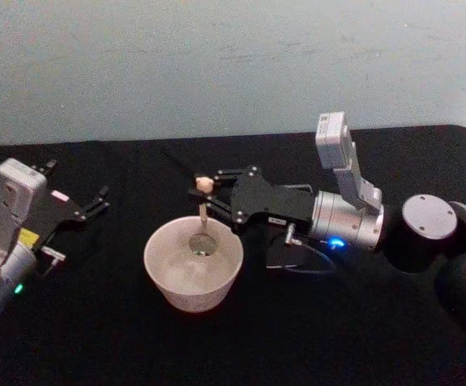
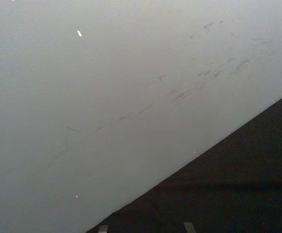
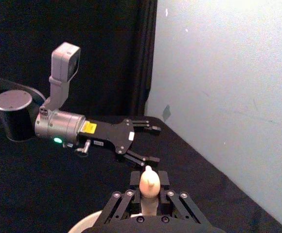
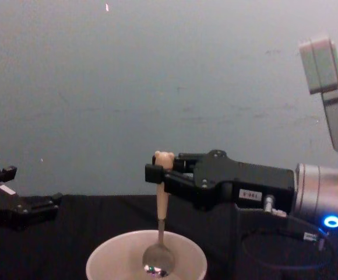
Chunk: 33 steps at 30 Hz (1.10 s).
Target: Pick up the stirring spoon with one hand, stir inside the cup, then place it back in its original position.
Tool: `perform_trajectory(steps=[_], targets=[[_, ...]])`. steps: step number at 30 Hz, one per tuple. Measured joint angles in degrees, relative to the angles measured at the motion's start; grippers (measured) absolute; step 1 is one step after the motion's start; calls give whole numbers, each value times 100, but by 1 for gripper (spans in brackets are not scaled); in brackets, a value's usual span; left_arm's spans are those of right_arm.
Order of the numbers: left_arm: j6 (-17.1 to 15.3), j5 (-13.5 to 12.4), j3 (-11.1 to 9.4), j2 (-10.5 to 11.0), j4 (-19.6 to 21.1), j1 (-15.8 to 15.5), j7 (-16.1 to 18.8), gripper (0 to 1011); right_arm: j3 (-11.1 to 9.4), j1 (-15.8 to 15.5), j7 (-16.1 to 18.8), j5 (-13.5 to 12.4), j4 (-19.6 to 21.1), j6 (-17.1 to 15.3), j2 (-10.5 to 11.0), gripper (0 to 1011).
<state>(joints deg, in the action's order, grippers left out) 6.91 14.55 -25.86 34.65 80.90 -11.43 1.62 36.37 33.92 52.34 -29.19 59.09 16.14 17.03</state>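
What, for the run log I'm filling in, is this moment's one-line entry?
right gripper: shut on stirring spoon, upright | spoon bowl: inside cup | left gripper: open, idle at far left

Nothing legible, small white label (image 4: 250, 194) on right gripper (image 4: 155, 173), print too small to read, yellow sticker (image 3: 88, 127) on left gripper (image 3: 153, 144), likewise unreadable.

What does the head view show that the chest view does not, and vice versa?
Head view adds: the cup with its whole round rim seen from above, and the dark holder beside it, under the right arm. Chest view adds: the spoon from the side, nearly upright, bear head on top. Both share: the right hand shut on the spoon over the cup, and the open left hand parked on the left.
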Motion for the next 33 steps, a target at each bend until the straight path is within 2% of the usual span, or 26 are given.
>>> perform_trajectory(steps=[15, 24, 33], targets=[[0, 0, 0, 0, 0, 0, 0, 1001, -306, 49, -91, -252, 595, -12, 191, 211], [0, 0, 0, 0, 0, 0, 0, 1001, -532, 58, -130, -506, 1085, -147, 477, 211], [0, 0, 0, 0, 0, 0, 0, 1001, -685, -62, -150, -654, 1509, -282, 899, 211]])
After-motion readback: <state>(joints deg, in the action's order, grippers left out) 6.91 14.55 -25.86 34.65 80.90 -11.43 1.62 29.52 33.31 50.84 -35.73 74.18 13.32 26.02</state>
